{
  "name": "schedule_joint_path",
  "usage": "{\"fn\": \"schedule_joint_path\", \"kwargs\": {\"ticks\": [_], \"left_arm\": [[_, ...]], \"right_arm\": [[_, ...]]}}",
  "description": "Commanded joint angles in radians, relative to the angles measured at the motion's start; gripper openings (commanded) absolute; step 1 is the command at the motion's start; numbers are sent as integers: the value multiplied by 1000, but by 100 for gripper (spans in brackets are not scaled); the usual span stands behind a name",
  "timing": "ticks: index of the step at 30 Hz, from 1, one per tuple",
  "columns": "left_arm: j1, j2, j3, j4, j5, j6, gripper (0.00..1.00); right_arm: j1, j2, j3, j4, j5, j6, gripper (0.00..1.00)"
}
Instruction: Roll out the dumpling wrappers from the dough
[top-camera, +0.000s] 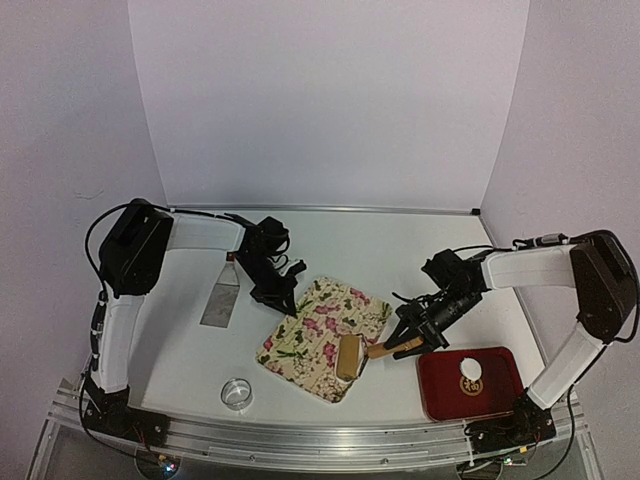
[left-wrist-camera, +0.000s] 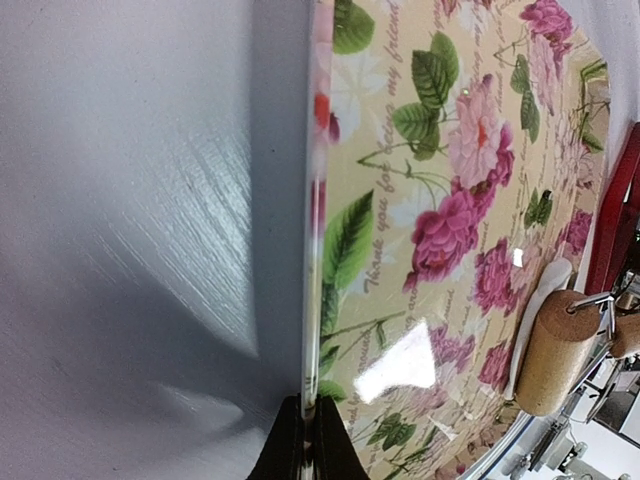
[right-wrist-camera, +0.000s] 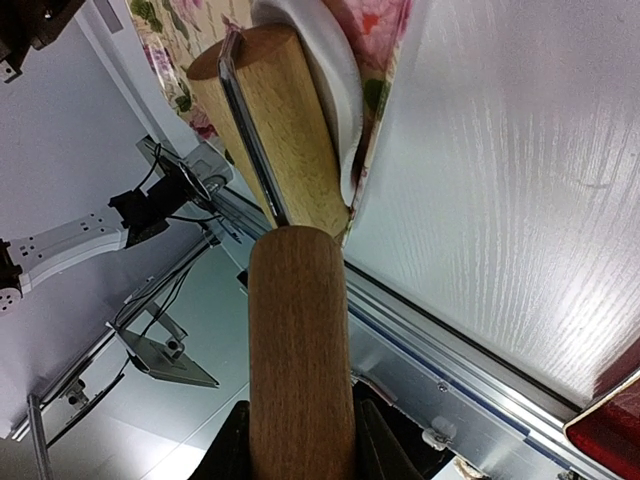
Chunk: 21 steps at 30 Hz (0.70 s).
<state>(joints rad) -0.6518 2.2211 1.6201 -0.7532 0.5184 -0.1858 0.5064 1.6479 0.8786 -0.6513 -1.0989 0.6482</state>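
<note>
A floral cutting board (top-camera: 318, 335) lies mid-table. My left gripper (top-camera: 278, 294) (left-wrist-camera: 308, 425) is shut on the board's far-left edge (left-wrist-camera: 312, 250). A wooden rolling pin (top-camera: 349, 357) (right-wrist-camera: 285, 110) rests on the board's near-right part, pressing on a white piece of dough (right-wrist-camera: 338, 95) (left-wrist-camera: 535, 305) that is mostly hidden under it. My right gripper (top-camera: 412, 340) (right-wrist-camera: 299, 428) is shut on the pin's wooden handle (right-wrist-camera: 298, 330). One small round white dumpling wrapper (top-camera: 470, 367) lies on the red tray (top-camera: 500, 395).
A metal scraper (top-camera: 221, 300) lies left of the board. Near the front edge stands a small clear glass bowl (top-camera: 237, 392). The red tray sits at the front right, close to my right arm's base. An aluminium rail (right-wrist-camera: 470, 350) runs along the table's front edge.
</note>
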Motion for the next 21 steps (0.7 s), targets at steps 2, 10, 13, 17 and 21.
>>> {"fn": "schedule_joint_path", "kwargs": {"ticks": [2,10,13,17,21], "left_arm": [[32,-31,-34,22,-138,-4,0],[32,-44,-50,33,-126,-5,0],[32,-48,-61,40,-122,-6,0],[32,-54,-67,44,-118,-7,0],[32,-62,-72,50,-115,-9,0]], "right_arm": [[16,7,-121,-338,299,179,0],[15,125,-112,-318,355,183,0],[15,173,-99,-297,352,191,0],[15,216,-117,-257,333,212,0],[15,234,-115,-246,341,235,0]]}}
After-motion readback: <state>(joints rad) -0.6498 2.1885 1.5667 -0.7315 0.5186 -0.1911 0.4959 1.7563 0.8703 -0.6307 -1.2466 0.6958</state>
